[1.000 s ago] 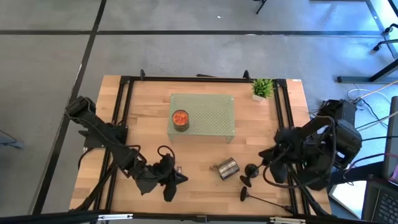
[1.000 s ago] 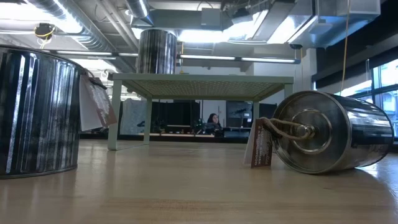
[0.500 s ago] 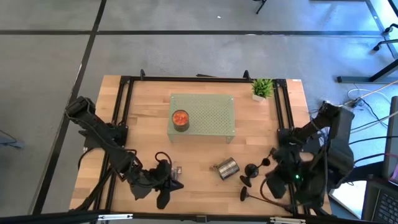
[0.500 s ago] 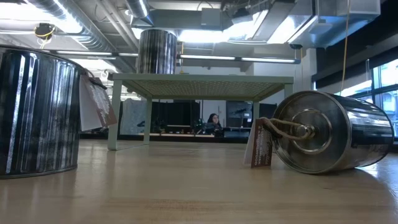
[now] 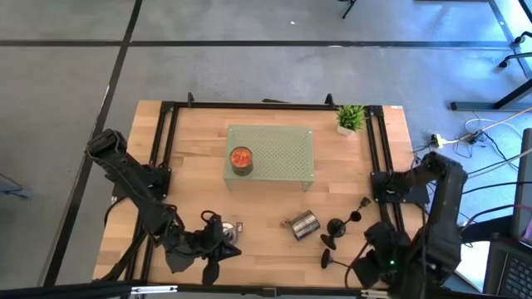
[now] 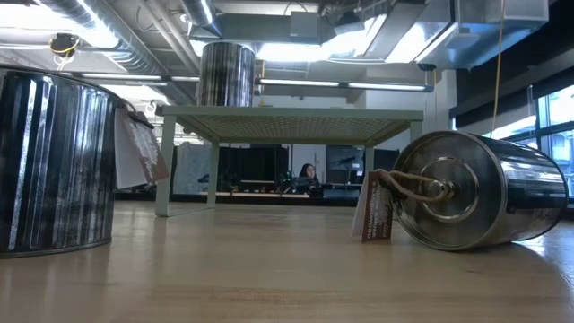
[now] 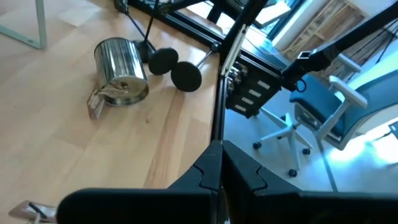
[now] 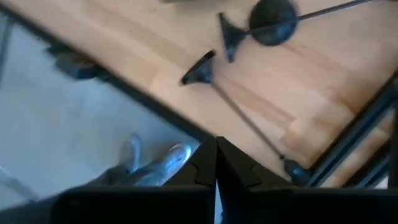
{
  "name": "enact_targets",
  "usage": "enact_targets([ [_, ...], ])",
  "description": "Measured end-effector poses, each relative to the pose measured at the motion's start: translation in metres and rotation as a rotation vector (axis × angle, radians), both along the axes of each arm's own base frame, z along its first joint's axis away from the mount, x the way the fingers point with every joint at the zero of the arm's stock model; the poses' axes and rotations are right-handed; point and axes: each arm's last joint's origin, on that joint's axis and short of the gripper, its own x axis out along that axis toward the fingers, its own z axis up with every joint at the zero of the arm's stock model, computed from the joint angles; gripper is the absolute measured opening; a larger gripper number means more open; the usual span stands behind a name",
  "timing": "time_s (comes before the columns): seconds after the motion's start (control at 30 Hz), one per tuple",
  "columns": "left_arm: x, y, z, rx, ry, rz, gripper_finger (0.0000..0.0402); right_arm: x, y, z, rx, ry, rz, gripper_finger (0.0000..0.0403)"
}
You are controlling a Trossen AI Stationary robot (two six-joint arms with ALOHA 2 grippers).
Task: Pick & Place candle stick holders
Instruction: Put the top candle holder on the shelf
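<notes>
Wooden table (image 5: 199, 174) carries a green perforated stand (image 5: 283, 154) as landmark. Three candle stick holders (image 5: 337, 228), two toppled and one upright, are well in front of the stand toward its right, beside a fallen silver can (image 5: 302, 223); none is placed yet. Right gripper (image 5: 366, 267) sits off the table's front edge, jaws closed, empty. Left gripper (image 5: 218, 251), front-left of the stand, is likewise closed on nothing, apparently parked.
</notes>
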Motion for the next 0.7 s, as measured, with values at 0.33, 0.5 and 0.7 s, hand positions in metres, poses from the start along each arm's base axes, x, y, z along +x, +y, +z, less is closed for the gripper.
enact_targets([
  [0.33,-0.003,-0.002,0.0,-0.006,-0.009,0.017,0.0002,0.005,0.012,-0.056,-0.16,0.124,-0.198,0.0147],
  [0.5,-0.003,-0.003,0.0,-0.02,-0.003,0.01,0.0002,0.006,0.01,-0.079,-0.257,0.122,-0.224,0.0221],
  [0.7,-0.003,-0.003,0.0,-0.047,0.003,0.015,0.0002,0.011,0.001,-0.107,-0.364,0.055,-0.233,0.0232],
])
